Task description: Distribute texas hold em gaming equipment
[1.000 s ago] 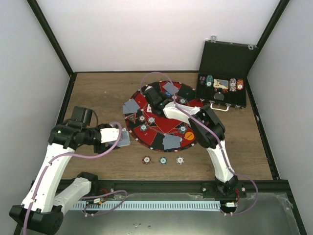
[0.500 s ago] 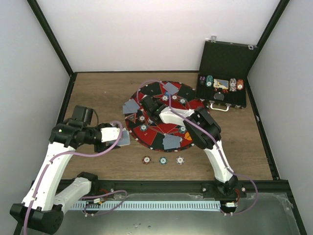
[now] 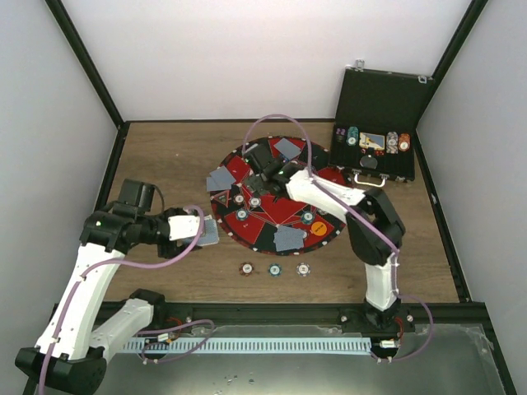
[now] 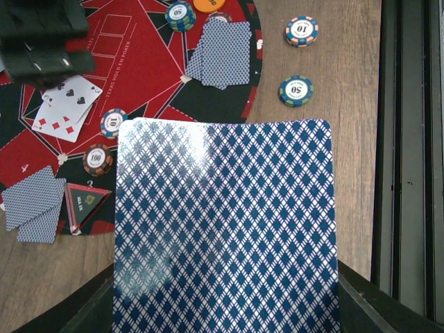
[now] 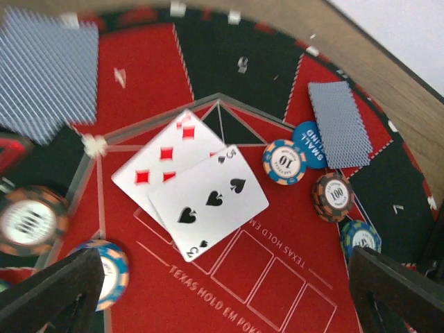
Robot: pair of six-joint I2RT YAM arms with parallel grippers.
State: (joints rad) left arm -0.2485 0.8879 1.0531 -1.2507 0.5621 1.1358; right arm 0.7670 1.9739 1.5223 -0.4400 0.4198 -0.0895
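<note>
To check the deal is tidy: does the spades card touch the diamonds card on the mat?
Touching. The right wrist view shows the spades card lying partly over the diamonds card, hiding one of its corners.

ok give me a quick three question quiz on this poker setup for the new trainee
1. True or false: the three of spades lies on top of the diamonds card.
2. How many chips lie directly on the table, off the mat? a) one b) three c) five
3. Fill in: the left pincer is shut on a ___-backed card.
Key: 1 true; 2 b; 3 blue.
</note>
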